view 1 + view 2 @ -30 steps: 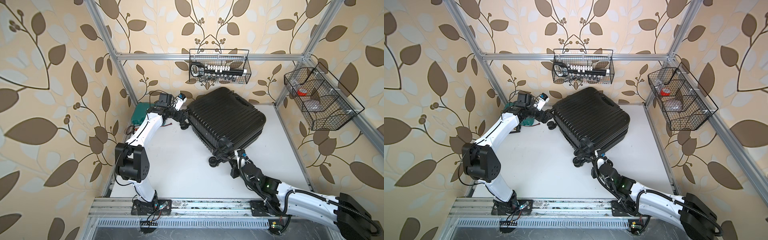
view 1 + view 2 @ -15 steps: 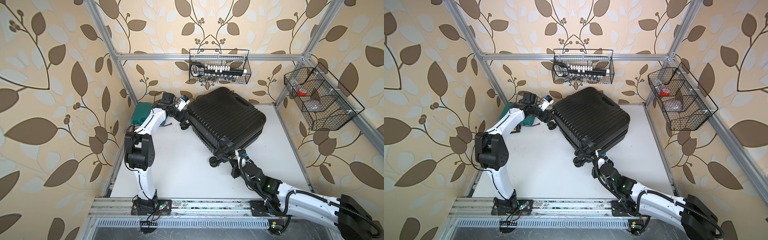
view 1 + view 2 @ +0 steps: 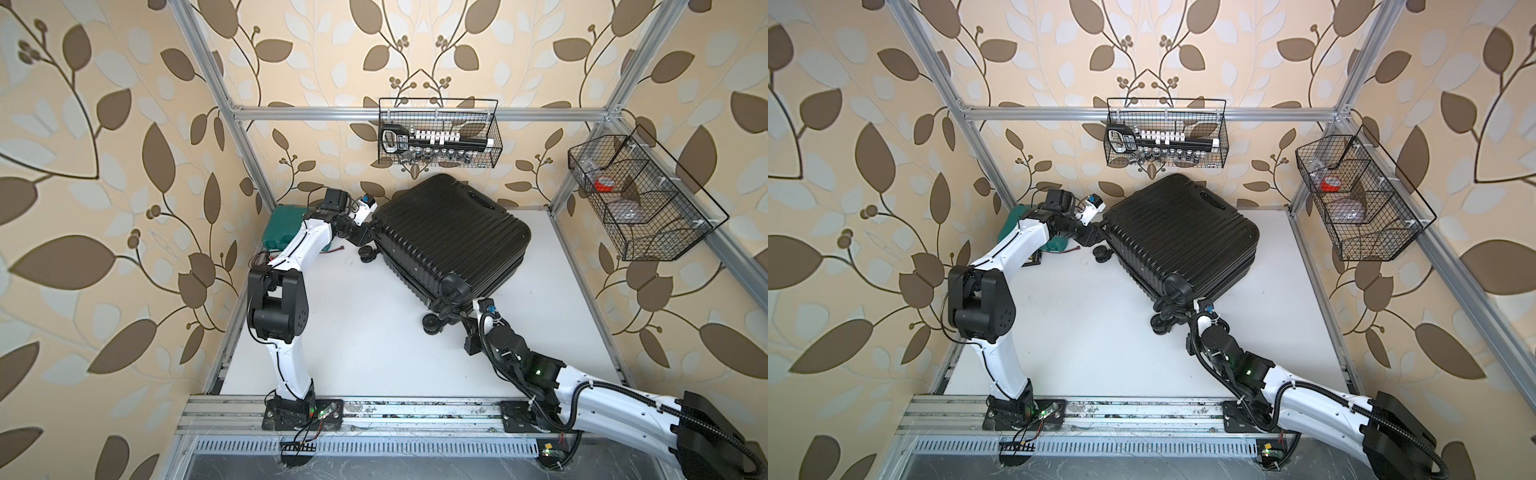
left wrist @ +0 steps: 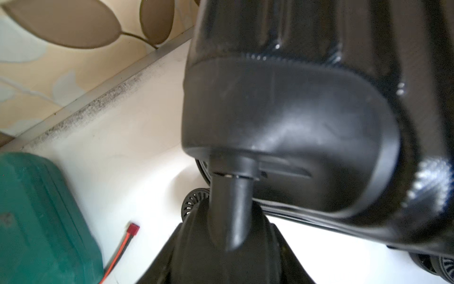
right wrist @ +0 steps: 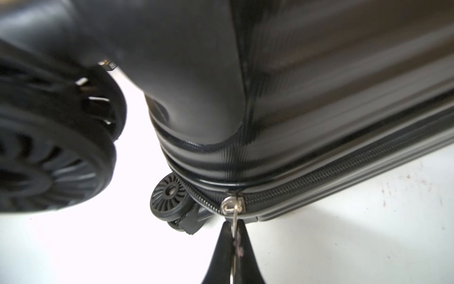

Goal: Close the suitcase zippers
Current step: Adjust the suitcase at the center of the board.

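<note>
**Right end effector** [image 5: 233, 230]: jaws pressed together on the metal zipper pull [image 5: 232, 207], which sits at the near corner of the suitcase [image 3: 449, 237], just beside a spinner wheel [image 5: 169, 196]. From this pinch the zippers [image 5: 344, 175] run two ways: along the straight seam of the case's long side, and round the corner toward the wheels. Which stretch is already meshed is hard to judge, since the wrist view is blurred. The right arm is plainly the nearer to this pull.

**Left end effector** [image 3: 362, 232]: at the opposite, far-left wheel corner of the case. How far its jaws stand apart cannot be told.

**Surroundings:** the case lies flat and skewed on the counter [image 3: 365, 340]. Bare surface lies in front of it and to its right. A green tool case [image 3: 282, 224] crowds the far-left corner.
</note>
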Action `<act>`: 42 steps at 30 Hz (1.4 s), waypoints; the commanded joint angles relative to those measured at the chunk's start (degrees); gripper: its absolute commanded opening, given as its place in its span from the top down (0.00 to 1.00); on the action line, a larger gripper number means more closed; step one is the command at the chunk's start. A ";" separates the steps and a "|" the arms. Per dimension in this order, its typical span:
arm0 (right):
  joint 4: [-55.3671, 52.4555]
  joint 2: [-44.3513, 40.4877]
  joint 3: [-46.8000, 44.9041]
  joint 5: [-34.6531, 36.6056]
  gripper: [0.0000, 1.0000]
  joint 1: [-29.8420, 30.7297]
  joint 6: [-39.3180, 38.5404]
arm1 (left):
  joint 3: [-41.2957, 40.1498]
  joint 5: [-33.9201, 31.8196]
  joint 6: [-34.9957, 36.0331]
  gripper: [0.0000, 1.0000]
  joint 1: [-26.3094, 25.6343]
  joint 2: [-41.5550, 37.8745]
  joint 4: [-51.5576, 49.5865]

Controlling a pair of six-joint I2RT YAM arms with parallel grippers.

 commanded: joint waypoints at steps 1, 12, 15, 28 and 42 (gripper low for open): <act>2.50 0.96 0.74 1.38 1.00 -0.32 -1.69 | -6.61 -5.83 -9.75 0.61 -0.07 -11.15 -0.99; 7.94 5.92 1.90 -0.52 1.00 -3.85 -5.41 | -32.25 -10.06 -23.09 0.58 -0.22 -36.50 1.46; 8.38 6.26 1.89 -2.82 1.00 -6.13 -5.85 | -35.61 -7.77 -24.26 0.51 -0.17 -41.03 1.29; 6.88 3.92 1.28 -7.50 1.00 -10.97 -6.63 | -30.73 -1.27 -3.83 0.17 -1.90 -49.35 -1.90; 5.40 2.46 1.28 -10.60 1.00 -12.80 -6.50 | -16.37 -8.38 22.13 0.13 -28.89 -28.71 2.11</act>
